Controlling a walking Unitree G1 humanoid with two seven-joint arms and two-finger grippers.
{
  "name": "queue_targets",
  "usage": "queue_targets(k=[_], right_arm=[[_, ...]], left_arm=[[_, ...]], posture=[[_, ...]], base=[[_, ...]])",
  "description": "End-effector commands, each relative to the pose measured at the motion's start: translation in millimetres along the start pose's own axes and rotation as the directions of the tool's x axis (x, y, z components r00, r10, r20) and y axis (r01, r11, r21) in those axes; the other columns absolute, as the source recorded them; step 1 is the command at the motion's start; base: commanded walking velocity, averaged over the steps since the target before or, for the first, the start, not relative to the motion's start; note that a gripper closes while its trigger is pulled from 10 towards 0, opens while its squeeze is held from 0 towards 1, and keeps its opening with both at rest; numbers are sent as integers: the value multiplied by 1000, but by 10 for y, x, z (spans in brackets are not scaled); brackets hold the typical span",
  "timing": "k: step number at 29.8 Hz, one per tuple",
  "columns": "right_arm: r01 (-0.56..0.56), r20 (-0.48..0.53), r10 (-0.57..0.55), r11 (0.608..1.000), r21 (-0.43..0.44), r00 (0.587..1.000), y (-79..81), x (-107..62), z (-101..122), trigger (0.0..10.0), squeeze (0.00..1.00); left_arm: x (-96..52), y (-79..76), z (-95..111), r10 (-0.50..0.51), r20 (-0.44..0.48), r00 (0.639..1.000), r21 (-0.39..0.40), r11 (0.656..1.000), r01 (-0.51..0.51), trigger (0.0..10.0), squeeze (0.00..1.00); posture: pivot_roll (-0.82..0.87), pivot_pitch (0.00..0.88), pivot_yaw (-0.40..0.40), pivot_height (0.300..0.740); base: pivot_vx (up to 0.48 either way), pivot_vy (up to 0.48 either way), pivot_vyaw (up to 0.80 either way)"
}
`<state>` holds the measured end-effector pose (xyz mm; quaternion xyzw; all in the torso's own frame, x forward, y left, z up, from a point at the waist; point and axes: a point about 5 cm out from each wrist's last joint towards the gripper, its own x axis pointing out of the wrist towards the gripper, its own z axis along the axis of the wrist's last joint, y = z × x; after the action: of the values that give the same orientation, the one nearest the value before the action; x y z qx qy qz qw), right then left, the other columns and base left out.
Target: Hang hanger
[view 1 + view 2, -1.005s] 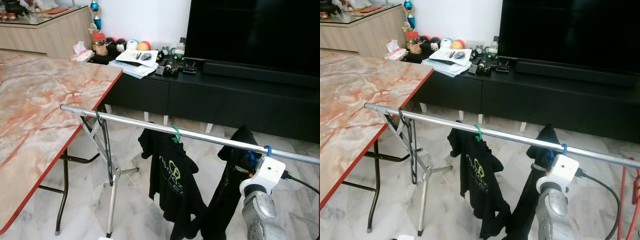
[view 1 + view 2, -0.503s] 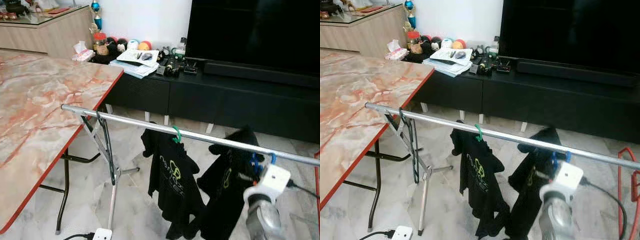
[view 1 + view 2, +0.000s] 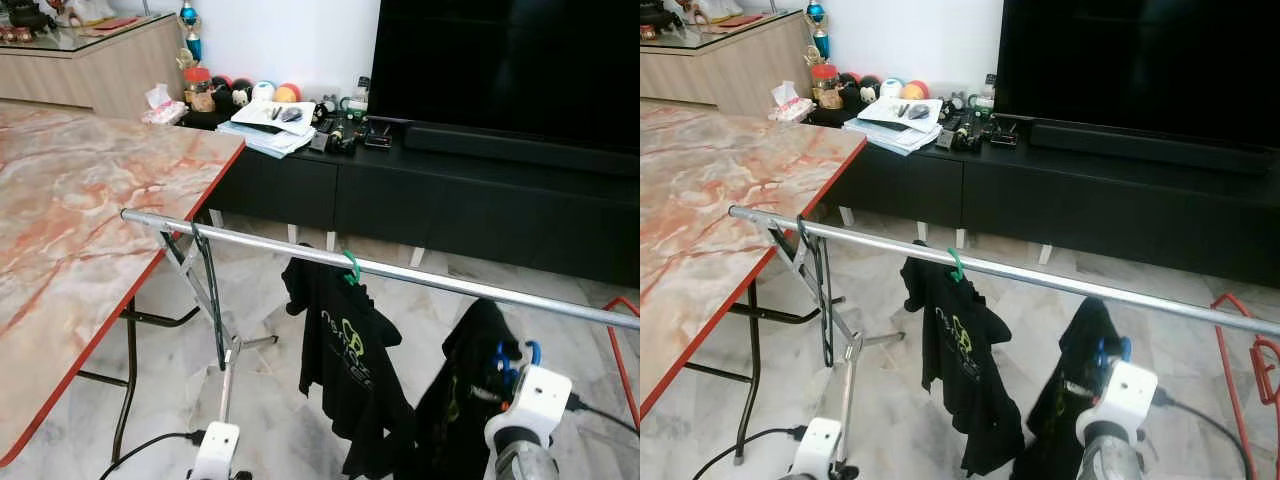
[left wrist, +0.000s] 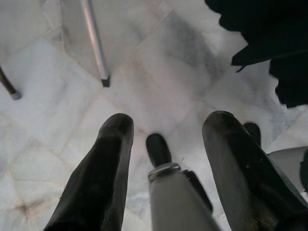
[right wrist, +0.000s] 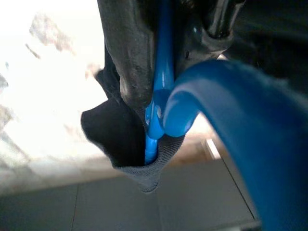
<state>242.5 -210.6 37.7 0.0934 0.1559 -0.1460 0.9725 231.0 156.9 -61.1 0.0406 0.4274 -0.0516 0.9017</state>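
Observation:
A blue hanger (image 3: 510, 362) carrying a black shirt (image 3: 462, 400) hangs just below the silver rail (image 3: 440, 281), its hook off the rail. My right gripper (image 3: 498, 385) is shut on the hanger's neck; in the right wrist view the blue hanger (image 5: 162, 101) sits pinched beside a black finger (image 5: 131, 53), with the shirt's collar (image 5: 127, 149) under it. Further left, a green hanger (image 3: 352, 266) with another black shirt (image 3: 345, 365) hangs on the rail. My left gripper (image 4: 166, 125) is open, high above the floor.
A marble table (image 3: 80, 220) with a red edge stands to the left, close to the rail's end. Behind the rail is a black TV cabinet (image 3: 450, 195) with clutter and a large TV. A red frame (image 3: 1245, 370) stands at the right. A cable hangs from my left wrist.
The blue hanger's hook was at the rail a second ago; it and my right gripper are now lower, below the rail. My left wrist has come into view at the bottom.

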Motion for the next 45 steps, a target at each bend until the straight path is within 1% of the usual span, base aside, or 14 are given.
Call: queue_targets(k=[1, 4, 5, 6, 11, 25, 35, 42, 45], right_arm=[[27, 8, -28, 999, 28, 1000, -39, 22, 27, 10000, 0], [27, 2, -27, 999, 32, 1000, -30, 33, 28, 10000, 0], [26, 1, -26, 999, 29, 1000, -25, 40, 28, 10000, 0], [26, 0, -26, 999, 29, 1000, -23, 45, 28, 10000, 0], [27, 2, -27, 999, 34, 1000, -10, 65, 27, 10000, 0], [21, -2, -21, 999, 29, 1000, 32, 110, 19, 10000, 0], [27, 5, -27, 999, 31, 1000, 25, 140, 41, 10000, 0], [22, 7, -22, 999, 34, 1000, 63, 155, 47, 10000, 0], [20, 4, -20, 999, 33, 1000, 71, 159, 39, 10000, 0]], left_arm=[[2, -13, -28, 1, -34, 999, 6, 1000, -1, 10000, 0], [12, -21, 28, 0, -32, 999, 10, 1000, 0, 10000, 0], [-4, -10, -74, -1, -46, 999, 12, 1000, 1, 10000, 0], [-13, -4, -124, -1, -51, 999, 11, 1000, 2, 10000, 0], [-28, 8, -196, -2, -59, 998, 13, 1000, 2, 10000, 0], [-35, 10, -233, -3, -66, 998, 20, 1000, 5, 10000, 0], [-36, 12, -237, 2, -66, 998, 14, 1000, -1, 10000, 0], [-36, 13, -235, 4, -65, 998, 10, 1000, -3, 10000, 0], [-36, 11, -238, 4, -64, 998, 8, 1000, -4, 10000, 0]], posture=[[11, 56, -6, 740], [11, 52, -5, 740], [10, 50, -3, 740], [10, 48, -2, 740], [9, 43, 0, 740], [11, 30, 1, 740], [16, 43, -3, 740], [17, 52, -2, 740], [17, 53, -3, 740]], base=[[0, 0, 0], [0, 0, 0], [0, 0, 0], [0, 0, 0], [0, 0, 0], [0, 0, 0], [0, 0, 0], [0, 0, 0], [-261, 0, 0]])
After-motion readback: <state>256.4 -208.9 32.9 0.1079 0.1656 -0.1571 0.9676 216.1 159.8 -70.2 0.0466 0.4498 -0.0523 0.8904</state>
